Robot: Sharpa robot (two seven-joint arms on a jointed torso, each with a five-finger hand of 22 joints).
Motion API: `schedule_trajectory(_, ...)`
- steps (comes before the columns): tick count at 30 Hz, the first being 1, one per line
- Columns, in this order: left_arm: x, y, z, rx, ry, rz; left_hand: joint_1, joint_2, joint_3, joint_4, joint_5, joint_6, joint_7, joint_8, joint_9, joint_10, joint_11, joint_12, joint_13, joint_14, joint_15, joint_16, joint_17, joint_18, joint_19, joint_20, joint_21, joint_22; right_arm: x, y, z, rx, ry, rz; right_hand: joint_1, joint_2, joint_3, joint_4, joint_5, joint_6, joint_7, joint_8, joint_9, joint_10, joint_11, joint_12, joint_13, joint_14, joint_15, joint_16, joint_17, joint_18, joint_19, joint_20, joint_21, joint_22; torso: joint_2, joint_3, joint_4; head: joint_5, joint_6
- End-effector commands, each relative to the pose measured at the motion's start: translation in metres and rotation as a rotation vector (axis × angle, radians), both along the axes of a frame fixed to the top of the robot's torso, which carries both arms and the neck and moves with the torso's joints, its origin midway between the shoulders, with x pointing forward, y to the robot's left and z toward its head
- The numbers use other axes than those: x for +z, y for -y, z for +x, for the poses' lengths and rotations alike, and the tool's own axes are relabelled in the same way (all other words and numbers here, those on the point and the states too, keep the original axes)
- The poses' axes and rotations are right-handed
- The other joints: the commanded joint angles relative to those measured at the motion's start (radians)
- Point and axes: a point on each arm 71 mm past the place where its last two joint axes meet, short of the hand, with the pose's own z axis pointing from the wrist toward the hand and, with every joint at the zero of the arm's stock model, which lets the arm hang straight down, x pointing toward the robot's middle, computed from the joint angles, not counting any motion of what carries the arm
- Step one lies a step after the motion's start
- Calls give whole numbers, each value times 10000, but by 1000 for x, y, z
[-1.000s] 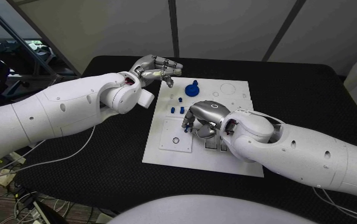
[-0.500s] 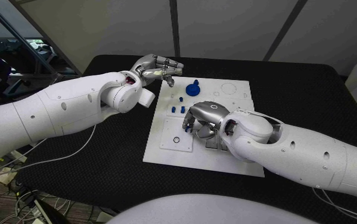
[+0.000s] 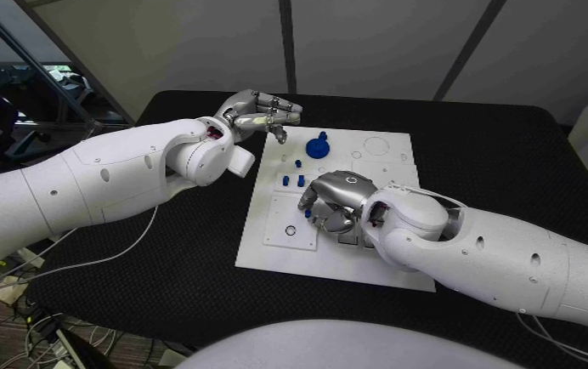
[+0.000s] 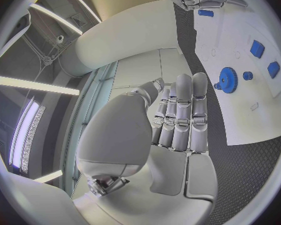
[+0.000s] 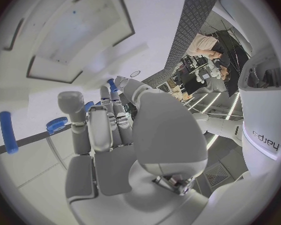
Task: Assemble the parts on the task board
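Black table [image 3: 147, 258], grey panel walls behind. We see the white task board [image 3: 276, 254] mid-table. Right hand [image 3: 333, 201] sits low over its middle, fingers curled down around a small blue part [image 5: 113, 84], likely seating it. Left hand [image 3: 260, 115] hovers off the far-left corner, fingers curled in, holding nothing, probably parked clear. Blue gear [image 3: 318, 146] stands near it.

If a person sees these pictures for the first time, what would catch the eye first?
Probably the right hand, bent down over the middle of the white task board among small blue parts. Next the blue gear near the board's far edge, and the left hand poised off the board's far left corner, holding nothing.
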Motion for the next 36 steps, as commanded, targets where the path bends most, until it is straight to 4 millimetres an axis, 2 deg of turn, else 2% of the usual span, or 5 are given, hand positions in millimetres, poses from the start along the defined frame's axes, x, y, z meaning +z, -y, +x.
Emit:
schedule_trajectory(1,1,1,0,-121,-43,-63,-77,12,-79,-4,15,-51,-1,65,-17,-89,-14,62,17,-60,30,-56,-29,-125,-28,24,-30,-23,1,2,1,-168,287,207,-18,-55,-152,0,-19,-177,-17,-22,5,-192,12,108,-24,169,90,-66,-103,196,-101,30,-125,-147,7,3,-1,-5,5)
schedule_trajectory(17,-1,-2,1,-201,-176,-23,-76,17,-81,-4,16,-53,-1,67,-17,-93,-14,65,18,-61,31,-57,-32,-124,-29,24,-33,-25,21,25,-9,-424,1246,1760,54,78,-293,-11,421,-22,-25,84,61,-107,-23,613,-66,253,48,37,10,168,92,9,-58,-23,1,15,-14,-55,90)
schedule_trajectory(23,-1,-3,1,-189,-182,-13,-76,17,-81,-4,16,-53,-1,67,-17,-93,-14,65,18,-61,31,-57,-32,-124,-29,24,-33,-25,35,54,0,-1170,1178,1660,55,63,-302,-9,412,38,-51,97,66,-32,-49,740,-82,270,30,51,23,150,171,-7,-2,61,-13,3,-56,-186,190)
schedule_trajectory(28,-1,-3,0,-195,-176,-17,-66,24,-84,-10,17,-58,-2,70,-19,-102,-15,73,19,-61,30,-57,-39,-122,-27,24,-37,-28,47,87,18,-1878,1019,706,-48,-86,-485,39,224,-49,-71,31,41,-197,-54,807,-157,266,27,53,23,192,45,-14,-180,-186,-7,-4,-45,-273,239)
schedule_trajectory(36,-1,-2,0,-222,-169,-31,-66,24,-84,-10,17,-58,-2,70,-19,-102,-15,73,19,-61,30,-57,-39,-122,-27,24,-37,-28,48,106,26,-2132,838,-207,-25,-176,-644,44,198,-173,-59,-12,22,-347,-36,860,-194,232,44,2,-57,217,-40,3,-312,-344,-1,-8,-23,-305,242)
